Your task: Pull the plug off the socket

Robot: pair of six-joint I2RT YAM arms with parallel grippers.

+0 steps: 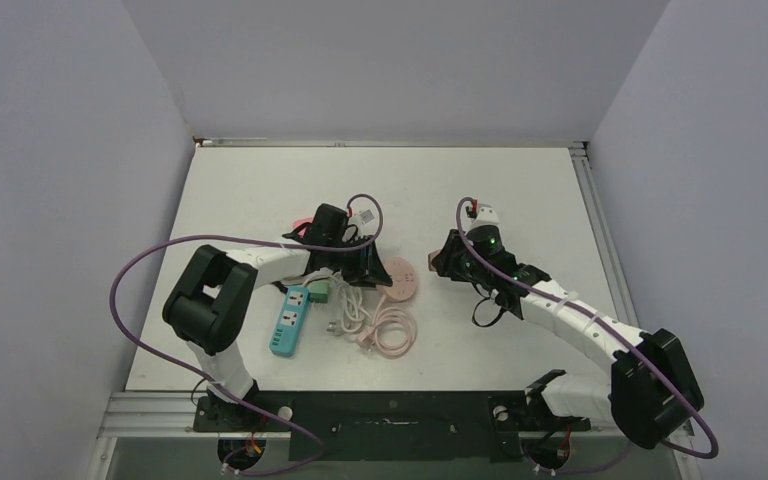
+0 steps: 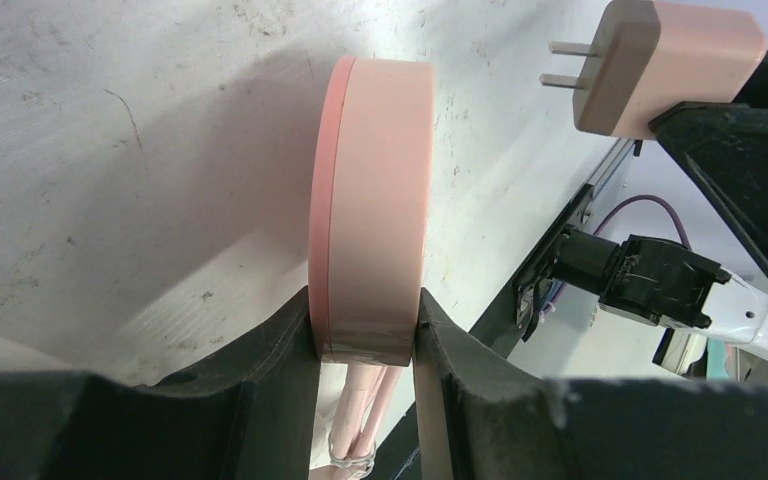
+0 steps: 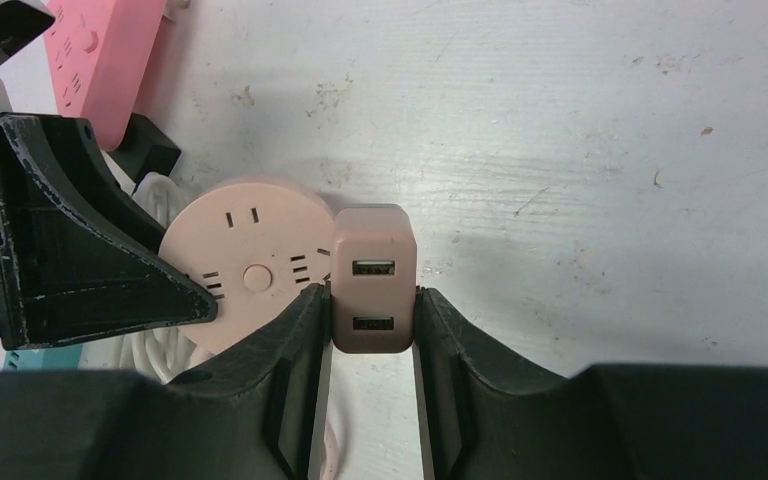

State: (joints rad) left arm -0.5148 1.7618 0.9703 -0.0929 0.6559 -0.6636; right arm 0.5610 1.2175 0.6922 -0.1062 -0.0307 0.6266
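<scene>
From above and behind, we look down on the whole table [image 1: 520, 190], with the arm bases [image 1: 225, 395] at the frame's bottom. Our left wrist view sits close, edge-on to the round socket [image 2: 375, 200]; our right looks down at a slant. Both wrist views share socket and plug [image 3: 374, 270].

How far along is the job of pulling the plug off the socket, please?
Done: the plug is out, its two prongs bare and clear of the round socket. In hand: the left end effector clamps the socket by its rim, and the right end effector grips the plug. Left: apparently only setting both down and letting go.
</scene>
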